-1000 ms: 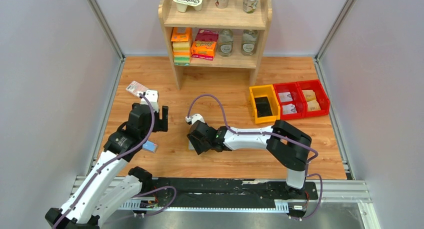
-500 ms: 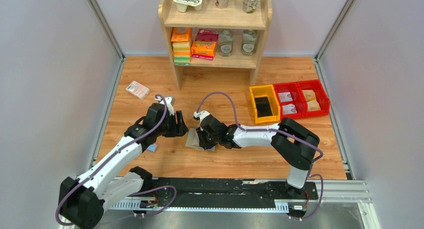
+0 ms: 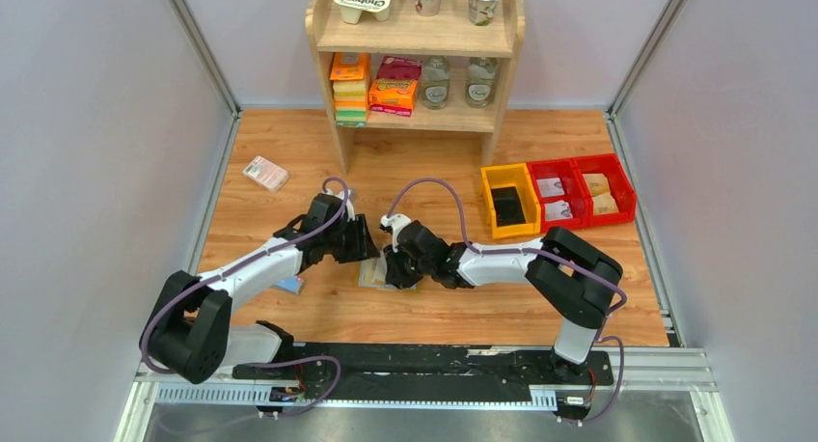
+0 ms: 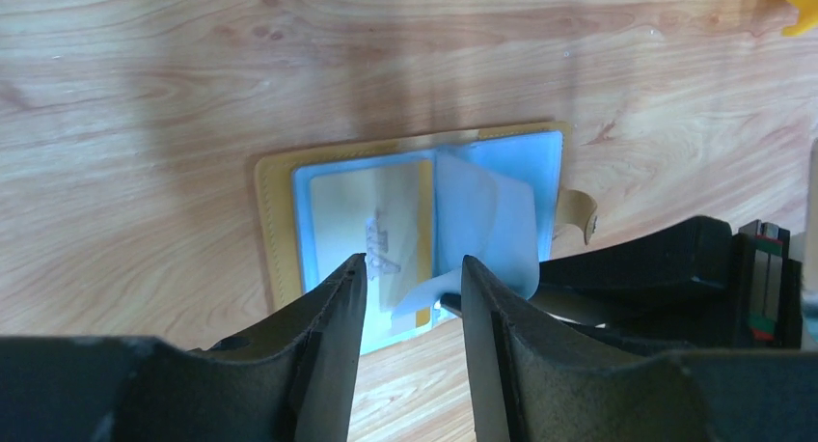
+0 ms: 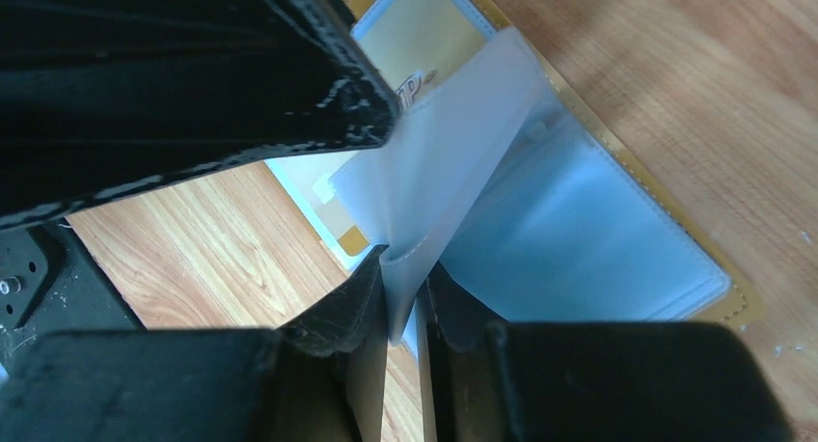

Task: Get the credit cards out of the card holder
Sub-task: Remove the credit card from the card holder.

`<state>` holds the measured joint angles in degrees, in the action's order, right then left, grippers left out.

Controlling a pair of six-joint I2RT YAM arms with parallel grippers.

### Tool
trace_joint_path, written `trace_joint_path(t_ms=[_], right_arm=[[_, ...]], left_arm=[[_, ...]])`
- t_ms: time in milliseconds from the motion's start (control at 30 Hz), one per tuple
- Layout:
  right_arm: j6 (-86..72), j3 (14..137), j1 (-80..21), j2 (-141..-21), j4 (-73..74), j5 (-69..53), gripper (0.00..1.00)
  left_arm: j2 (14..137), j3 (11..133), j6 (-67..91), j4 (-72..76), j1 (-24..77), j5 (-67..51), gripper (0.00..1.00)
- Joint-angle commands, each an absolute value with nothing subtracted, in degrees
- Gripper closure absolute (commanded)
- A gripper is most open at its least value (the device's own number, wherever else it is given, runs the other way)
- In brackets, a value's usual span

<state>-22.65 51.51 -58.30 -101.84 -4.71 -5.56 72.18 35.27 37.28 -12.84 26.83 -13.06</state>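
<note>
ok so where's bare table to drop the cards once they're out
Widest bare wood: between the right arm's forearm and the table's near edge. Another patch: left of the shelf, behind the pink-white packet. Crowded around the card holder, where left gripper and right gripper meet.

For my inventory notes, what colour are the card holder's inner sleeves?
Light blue on the card holder; the left wrist view shows it best.

Bright, even overhead light, soft shadow on the wood [image 4: 145, 124] beyond the left gripper [image 4: 412, 265], its near fingers [image 4: 318, 345] blurred.
</note>
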Motion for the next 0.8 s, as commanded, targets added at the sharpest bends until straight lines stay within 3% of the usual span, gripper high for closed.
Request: trace_joint_path(t_ms=[0, 233, 433, 600, 700, 767], right_arm=[[-21.45, 48.35, -57.75, -99.15, -7.9, -7.64, 0.81], [-21.45, 45.27, -56.87, -95.45, -14.15, -8.97, 0.77], [-21.88, 43.33, -56.6, -90.45, -15.03, -4.93, 0.49], [-21.45, 42.01, -56.51, -83.86, -12.31, 3.65, 0.38], [-21.36, 41.57, -56.6, -79.99, -9.33, 9.56, 0.26], [-21.01, 41.57, -56.6, -78.14, -8.0, 10.11, 0.24]], left_arm=[[74.96, 35.59, 39.37, -5.28, 26.46, -17.66, 0.51], [79.1, 36.12, 41.3, 1.21, 26.63, -24.68, 0.51], [80.15, 35.95, 44.12, 4.39, 27.33, -28.56, 0.53], [81.65, 37.79, 44.65, 4.74, 29.61, -29.0, 0.54], [83.84, 38.93, 44.82, 5.18, 31.54, -29.0, 0.54], [85.5, 39.99, 44.91, 5.53, 32.69, -28.65, 0.54]])
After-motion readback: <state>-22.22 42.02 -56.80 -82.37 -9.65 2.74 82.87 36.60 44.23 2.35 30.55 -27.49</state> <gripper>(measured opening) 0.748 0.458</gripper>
